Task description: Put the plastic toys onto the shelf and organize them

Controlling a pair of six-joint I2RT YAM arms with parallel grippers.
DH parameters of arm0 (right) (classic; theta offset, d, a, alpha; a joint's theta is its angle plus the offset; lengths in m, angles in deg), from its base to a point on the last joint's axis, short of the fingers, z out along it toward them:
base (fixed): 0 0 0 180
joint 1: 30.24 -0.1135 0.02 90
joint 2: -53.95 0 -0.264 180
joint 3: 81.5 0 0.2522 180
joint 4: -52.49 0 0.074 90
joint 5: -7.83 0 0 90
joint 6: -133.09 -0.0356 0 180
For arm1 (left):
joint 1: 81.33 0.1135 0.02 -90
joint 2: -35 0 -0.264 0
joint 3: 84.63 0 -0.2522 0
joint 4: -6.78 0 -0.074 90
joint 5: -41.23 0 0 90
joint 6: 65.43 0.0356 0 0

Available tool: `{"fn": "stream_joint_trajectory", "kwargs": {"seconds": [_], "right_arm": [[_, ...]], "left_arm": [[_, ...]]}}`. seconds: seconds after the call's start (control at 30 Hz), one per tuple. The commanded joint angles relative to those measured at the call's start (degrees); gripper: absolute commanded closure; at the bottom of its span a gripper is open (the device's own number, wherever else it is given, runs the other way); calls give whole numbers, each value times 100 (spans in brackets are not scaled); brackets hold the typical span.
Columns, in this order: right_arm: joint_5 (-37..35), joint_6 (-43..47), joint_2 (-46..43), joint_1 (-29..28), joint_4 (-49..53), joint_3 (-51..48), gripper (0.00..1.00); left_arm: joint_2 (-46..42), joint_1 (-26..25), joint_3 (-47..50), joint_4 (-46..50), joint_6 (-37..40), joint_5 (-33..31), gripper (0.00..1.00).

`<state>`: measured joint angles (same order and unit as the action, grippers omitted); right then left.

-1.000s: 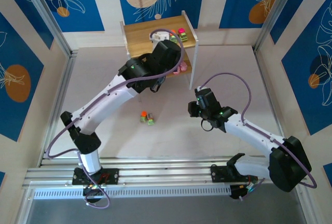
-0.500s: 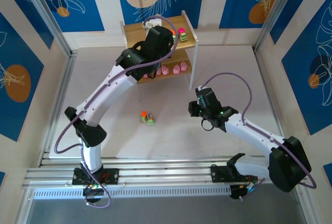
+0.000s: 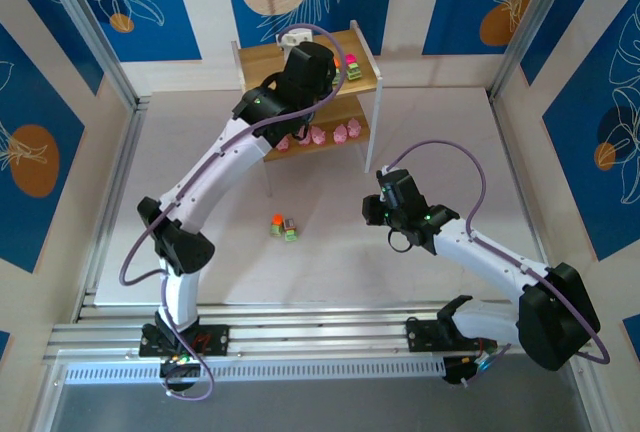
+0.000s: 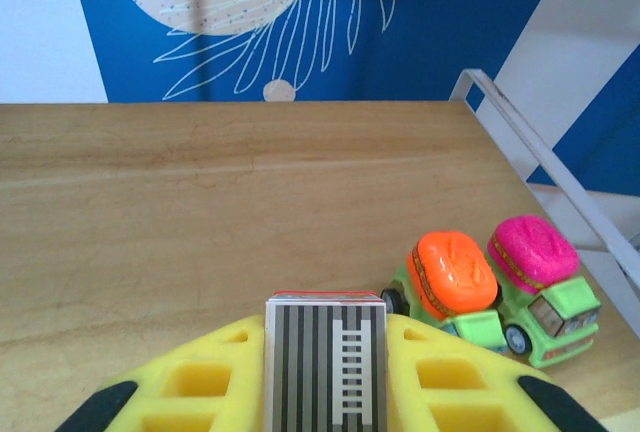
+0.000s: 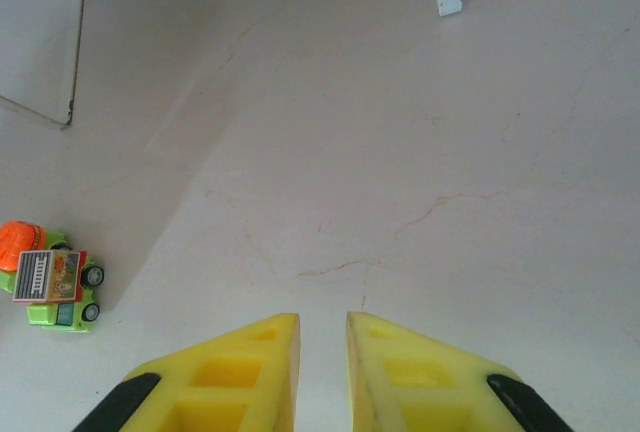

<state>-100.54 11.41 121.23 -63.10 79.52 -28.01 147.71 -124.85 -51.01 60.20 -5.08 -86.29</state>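
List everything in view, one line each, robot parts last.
shelf: one, light wood, white legs, far middle of table
orange-topped truck: one, green base, top board, right end
pink-topped truck: one, green base, beside it
pink toys: at least three, lower board, partly hidden
table trucks: two, green bases, close together before the shelf
table: one, pale
held truck: one, striped top, in left gripper
left gripper: one, yellow fingers, shut on held truck, above top board
right gripper: one, yellow fingers, slightly open, empty, over bare table
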Motion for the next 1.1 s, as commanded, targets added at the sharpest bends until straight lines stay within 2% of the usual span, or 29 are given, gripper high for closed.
{"fn": "stream_joint_trajectory", "kwargs": {"seconds": [0.0, 0.37, 1.07], "right_arm": [[139, -75, -69, 41, -23, -57, 80], [175, -95, -53, 53, -43, -67, 80], [212, -101, -31, 76, -61, -67, 80]], "left_arm": [[147, 72, -240, -274, -64, 43, 84], [358, 97, -462, -257, -207, 9, 84], [519, 155, -489, -195, -224, -159, 78]]}}
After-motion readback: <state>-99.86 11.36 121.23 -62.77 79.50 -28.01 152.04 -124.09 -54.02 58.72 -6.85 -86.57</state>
